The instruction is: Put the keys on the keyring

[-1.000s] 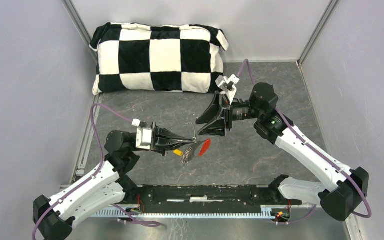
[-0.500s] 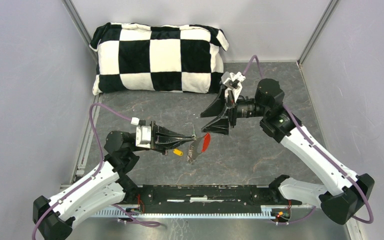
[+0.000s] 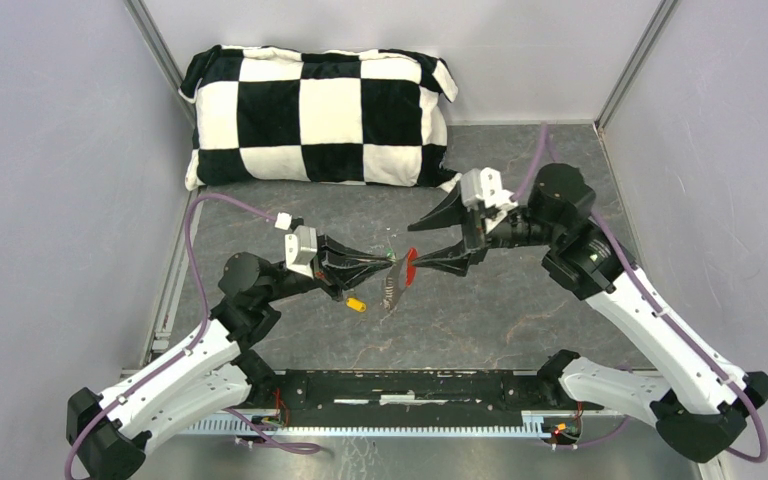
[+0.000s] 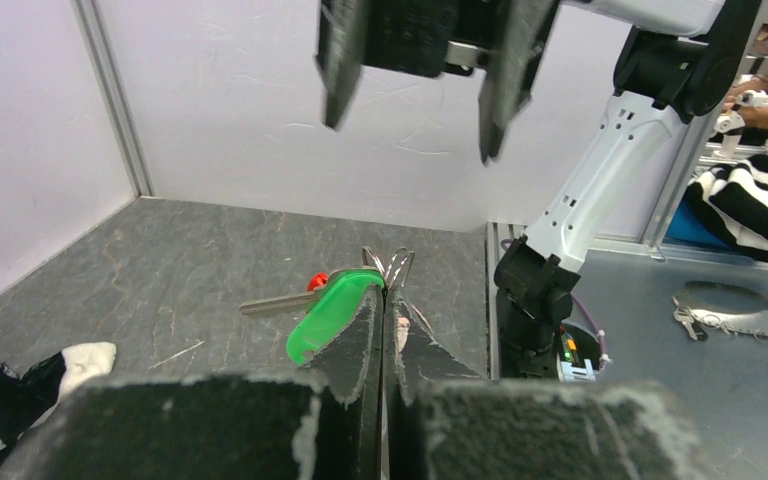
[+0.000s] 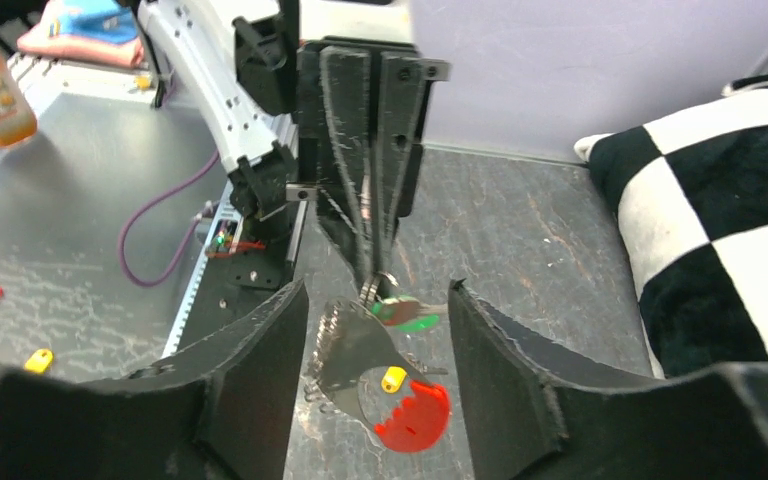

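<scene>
My left gripper is shut on the keyring, a thin metal ring pinched at its fingertips. A red tag and a dark grey toothed piece hang from the ring. The green-headed key rests against the ring at the left fingertip, metal blade pointing left; I cannot tell whether it is threaded on. The yellow-headed key lies on the table under the left gripper. My right gripper is open, its fingers either side of the hanging bunch without touching it.
A black-and-white checked pillow lies against the back wall. Grey walls close in the left, right and back sides. The black base rail runs along the near edge between the arm bases.
The right gripper turned and rose slightly, its fingers now straddling the red tag. The left gripper moved slightly with the keyring. The yellow key stayed put.
</scene>
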`<state>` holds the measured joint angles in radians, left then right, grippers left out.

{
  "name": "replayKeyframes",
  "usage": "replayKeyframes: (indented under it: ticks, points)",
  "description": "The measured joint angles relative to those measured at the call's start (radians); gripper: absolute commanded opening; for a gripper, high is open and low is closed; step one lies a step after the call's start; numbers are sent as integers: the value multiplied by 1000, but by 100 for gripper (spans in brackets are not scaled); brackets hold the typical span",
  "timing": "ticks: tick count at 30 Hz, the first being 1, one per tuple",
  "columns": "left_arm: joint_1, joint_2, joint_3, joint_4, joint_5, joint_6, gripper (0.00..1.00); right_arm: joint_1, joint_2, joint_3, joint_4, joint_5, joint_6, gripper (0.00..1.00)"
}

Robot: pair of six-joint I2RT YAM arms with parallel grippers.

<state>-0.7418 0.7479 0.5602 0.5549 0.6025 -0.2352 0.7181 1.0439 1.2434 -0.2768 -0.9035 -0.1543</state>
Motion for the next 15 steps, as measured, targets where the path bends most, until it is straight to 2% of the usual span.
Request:
replayKeyframes:
  ticks: [6,15]
  points:
    - [0,11,3,-9,-29,0,2,60,37,30,-109,76,-131,50]
    - [0,11,3,-9,-34,0,2,80,38,32,-162,146,-182,50]
